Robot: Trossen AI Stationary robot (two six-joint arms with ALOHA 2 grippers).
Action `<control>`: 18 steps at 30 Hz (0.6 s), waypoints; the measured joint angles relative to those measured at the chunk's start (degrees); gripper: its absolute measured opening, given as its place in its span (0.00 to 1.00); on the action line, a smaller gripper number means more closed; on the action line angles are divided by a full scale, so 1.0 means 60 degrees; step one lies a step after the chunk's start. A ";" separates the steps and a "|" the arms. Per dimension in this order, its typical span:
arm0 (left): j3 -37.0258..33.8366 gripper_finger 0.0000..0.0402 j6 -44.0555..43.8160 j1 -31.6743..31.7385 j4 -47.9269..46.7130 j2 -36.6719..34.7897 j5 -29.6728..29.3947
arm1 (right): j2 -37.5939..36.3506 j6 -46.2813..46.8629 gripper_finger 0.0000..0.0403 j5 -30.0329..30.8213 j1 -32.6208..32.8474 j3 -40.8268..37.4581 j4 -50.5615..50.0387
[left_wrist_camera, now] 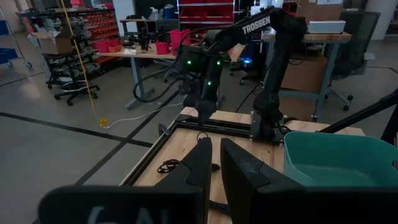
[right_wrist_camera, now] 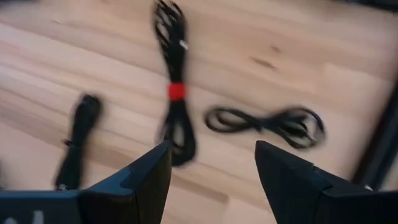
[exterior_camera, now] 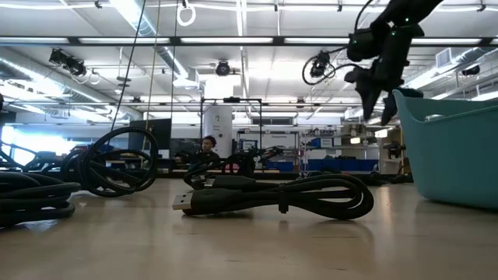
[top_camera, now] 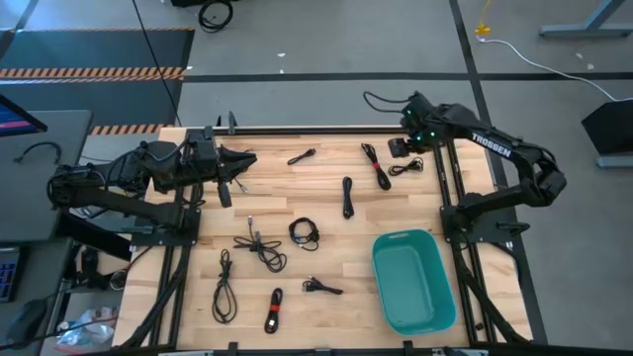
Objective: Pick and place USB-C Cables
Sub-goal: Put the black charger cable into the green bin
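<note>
Several black USB-C cables lie loose on the wooden table. One with a red band and a small looped one lie at the far right. My right gripper hangs open above these two, pointing steeply down, with nothing between its fingers. It also shows in the low view, high over the table. My left gripper waits level over the far left, fingers nearly together and empty.
A teal tub stands at the near right. More cables lie mid-table and near the front, one of them red-banded. Black frame rails edge the table.
</note>
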 joint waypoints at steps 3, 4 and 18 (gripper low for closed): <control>0.0000 0.10 0.0000 0.0003 0.0000 0.0000 0.0000 | 0.0004 -0.0162 0.59 0.0266 -0.0285 -0.0197 -0.0523; 0.0000 0.10 0.0000 0.0003 0.0000 0.0000 0.0000 | 0.0004 -0.0205 0.59 0.0338 -0.0381 -0.0263 -0.0612; 0.0000 0.10 0.0004 0.0004 0.0000 -0.0003 0.0000 | 0.0004 -0.0372 0.59 0.0482 -0.1426 -0.2001 0.0382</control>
